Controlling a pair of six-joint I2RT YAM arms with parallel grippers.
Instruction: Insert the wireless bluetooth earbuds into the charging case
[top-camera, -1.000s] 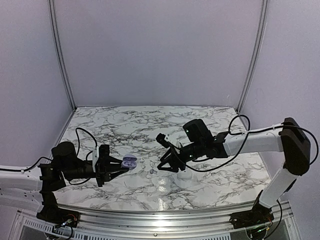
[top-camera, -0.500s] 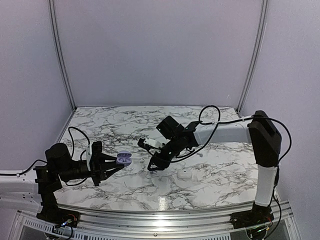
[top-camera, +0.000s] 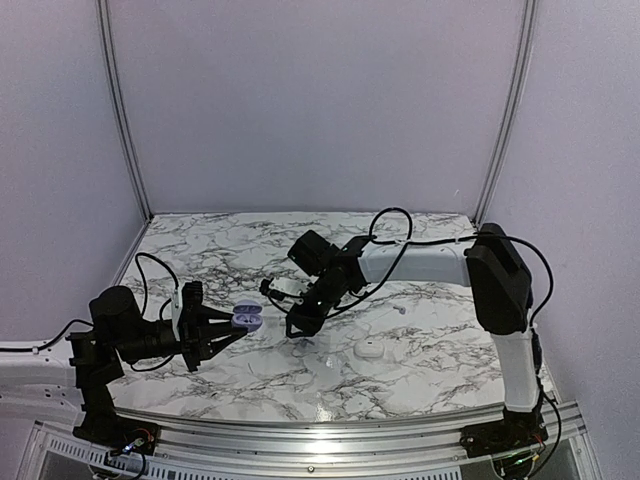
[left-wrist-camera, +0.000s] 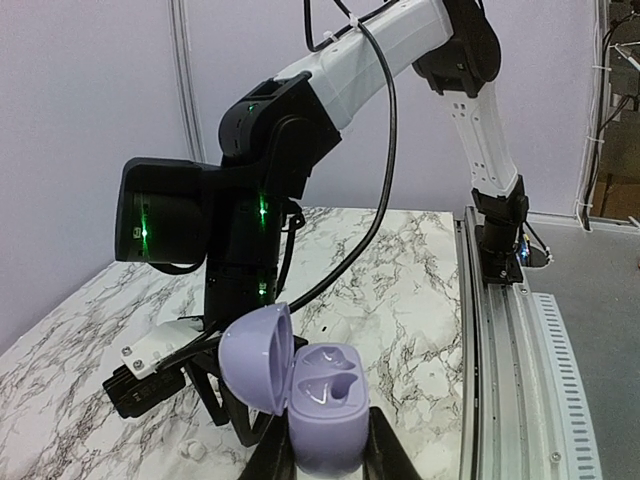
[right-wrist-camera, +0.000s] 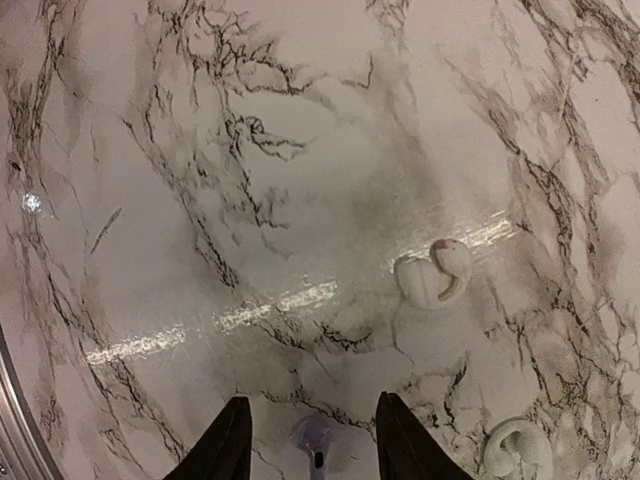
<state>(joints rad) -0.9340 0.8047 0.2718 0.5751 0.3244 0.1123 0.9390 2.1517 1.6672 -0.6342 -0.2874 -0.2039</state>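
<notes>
My left gripper (top-camera: 236, 327) (left-wrist-camera: 325, 462) is shut on the lilac charging case (top-camera: 248, 317) (left-wrist-camera: 325, 400) and holds it upright above the table. The lid stands open and both sockets are empty. My right gripper (top-camera: 297, 328) (right-wrist-camera: 313, 448) points down at the marble, open. A tiny lilac earbud (right-wrist-camera: 318, 432) lies on the table between its fingers, with a gap on each side. Two whitish earbuds (right-wrist-camera: 435, 275) (right-wrist-camera: 515, 445) lie to the right of it in the right wrist view. The right gripper is just right of the held case.
A closed white case (top-camera: 372, 349) lies on the marble to the right of the right gripper. A small lilac speck (top-camera: 401, 310) sits further right. A whitish bud (left-wrist-camera: 195, 452) lies under the right arm in the left wrist view. A metal rail (top-camera: 320, 435) runs along the near edge.
The right arm has swung left towards the held case and lowered over the lilac earbud, its jaws narrowing a little. The left arm drew back slightly left, then held still.
</notes>
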